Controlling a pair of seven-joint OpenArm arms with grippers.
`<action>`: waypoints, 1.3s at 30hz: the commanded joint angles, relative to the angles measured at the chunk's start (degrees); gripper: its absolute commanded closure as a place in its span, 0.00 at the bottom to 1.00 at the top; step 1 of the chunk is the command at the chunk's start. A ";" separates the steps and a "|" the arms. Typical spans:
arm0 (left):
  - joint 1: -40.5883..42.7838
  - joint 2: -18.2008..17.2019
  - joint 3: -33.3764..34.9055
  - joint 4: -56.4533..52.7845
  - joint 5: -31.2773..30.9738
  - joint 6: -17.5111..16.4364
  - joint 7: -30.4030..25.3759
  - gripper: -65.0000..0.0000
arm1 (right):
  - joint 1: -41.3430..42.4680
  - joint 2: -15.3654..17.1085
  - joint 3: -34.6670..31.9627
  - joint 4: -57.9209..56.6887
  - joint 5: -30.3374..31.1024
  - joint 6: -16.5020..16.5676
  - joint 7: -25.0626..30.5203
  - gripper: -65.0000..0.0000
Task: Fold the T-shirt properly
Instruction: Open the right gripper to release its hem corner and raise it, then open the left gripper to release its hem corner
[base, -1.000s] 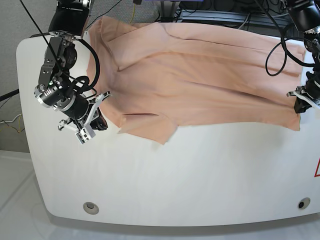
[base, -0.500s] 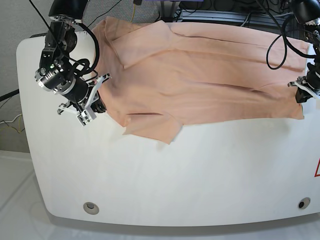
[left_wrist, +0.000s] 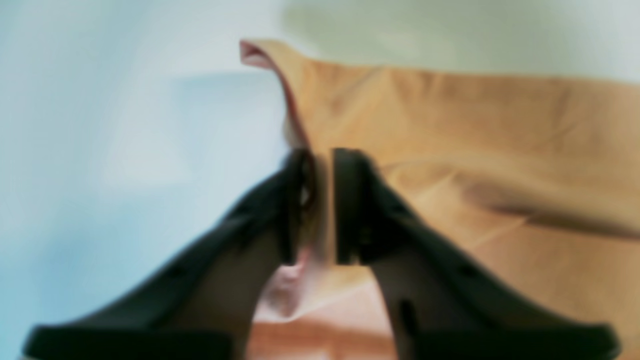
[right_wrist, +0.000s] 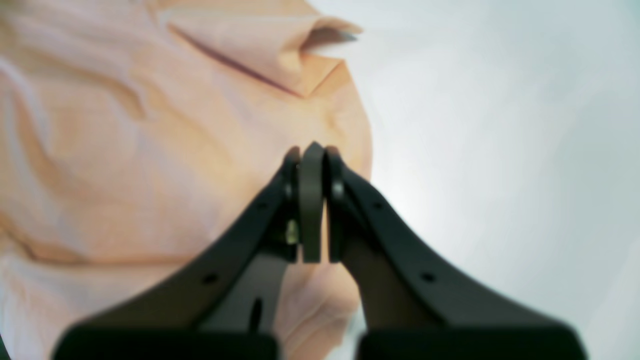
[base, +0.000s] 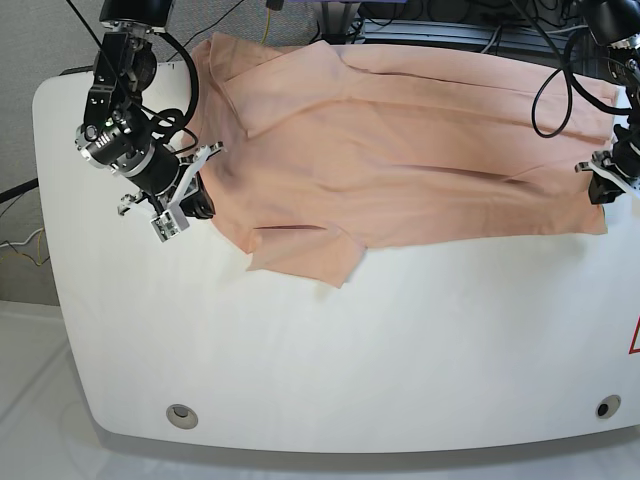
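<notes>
Peach T-shirt (base: 400, 150) lies spread, wrinkled, one sleeve folded over.

Both wrist views blurred; T-shirt (base: 400, 150) far edge runs past the table's (base: 350, 340) back, top cut off.

Soft matt cloth on a smooth white bench, with matt black gripper fingers.

You have the T-shirt (base: 400, 150) as thin peach cloth, matt, softly creased, its hems showing as doubled edges; the bench (base: 400, 340) under it is a smooth white top with a faint sheen. Your left gripper (left_wrist: 320, 205) and right gripper (right_wrist: 312, 200) carry dull black, plastic-looking fingers (right_wrist: 380, 235); the right arm's body in the base view shows white printed-looking brackets and glossy black cables (base: 180, 70).
</notes>
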 joint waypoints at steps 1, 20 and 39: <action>-0.39 -1.59 -0.42 0.64 -0.65 0.05 -0.84 0.76 | -0.08 0.98 0.50 0.71 1.99 -0.64 1.15 0.98; -0.08 -1.62 -0.48 1.17 -0.91 0.03 -2.36 0.98 | -0.21 5.04 -0.23 0.89 9.83 0.37 -14.88 0.66; -0.46 6.13 0.66 0.12 -0.27 -0.07 -1.22 0.98 | 4.91 -0.08 -0.85 -5.68 3.98 -0.07 -9.51 0.46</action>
